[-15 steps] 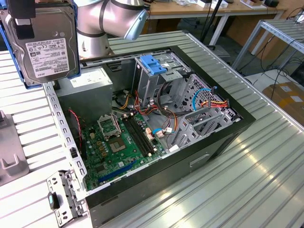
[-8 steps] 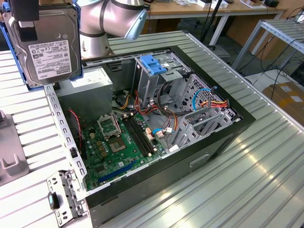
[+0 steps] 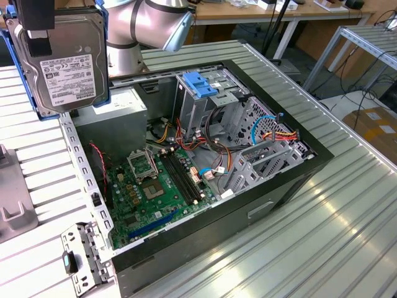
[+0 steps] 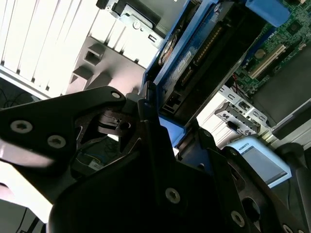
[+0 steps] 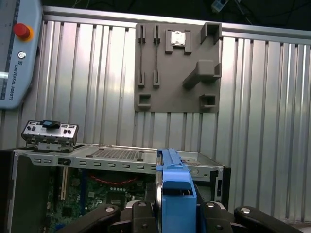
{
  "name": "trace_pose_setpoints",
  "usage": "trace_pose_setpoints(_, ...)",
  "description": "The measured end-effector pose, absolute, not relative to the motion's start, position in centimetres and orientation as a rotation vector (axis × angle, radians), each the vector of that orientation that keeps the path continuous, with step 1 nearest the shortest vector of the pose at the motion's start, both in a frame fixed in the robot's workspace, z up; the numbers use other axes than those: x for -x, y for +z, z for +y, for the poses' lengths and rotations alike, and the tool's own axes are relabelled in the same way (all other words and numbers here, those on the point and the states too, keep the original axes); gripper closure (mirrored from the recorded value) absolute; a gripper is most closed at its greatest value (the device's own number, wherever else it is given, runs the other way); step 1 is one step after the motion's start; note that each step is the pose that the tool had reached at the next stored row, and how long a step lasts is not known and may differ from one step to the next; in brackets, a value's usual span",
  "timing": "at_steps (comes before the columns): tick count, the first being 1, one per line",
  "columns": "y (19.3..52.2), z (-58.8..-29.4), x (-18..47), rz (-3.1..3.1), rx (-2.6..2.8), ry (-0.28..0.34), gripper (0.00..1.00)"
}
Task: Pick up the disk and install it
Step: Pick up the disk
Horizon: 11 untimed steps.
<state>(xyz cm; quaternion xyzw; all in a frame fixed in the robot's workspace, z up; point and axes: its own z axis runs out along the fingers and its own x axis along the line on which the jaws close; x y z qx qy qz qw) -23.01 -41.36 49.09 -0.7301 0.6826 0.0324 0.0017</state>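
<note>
Pincer [image 5: 173,209] clamped on the disk [image 3: 62,65] | white printed label facing out | aloft near open computer case [image 3: 273,192]

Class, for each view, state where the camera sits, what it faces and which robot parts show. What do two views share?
Exterior view: off the arm, above, looking down into the open case; arm shows.
First wrist view: on the arm, facing case and table; end effector shows.
Second wrist view: on the arm, facing motherboard; end effector shows.
Both wrist views share the gripped disk.
</note>
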Motion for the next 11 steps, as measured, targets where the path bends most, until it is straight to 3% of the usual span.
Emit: trace_pose_setpoints(11, 49.05, -42.11, 22.85, 2.142, 2.291, 0.102, 0.63)
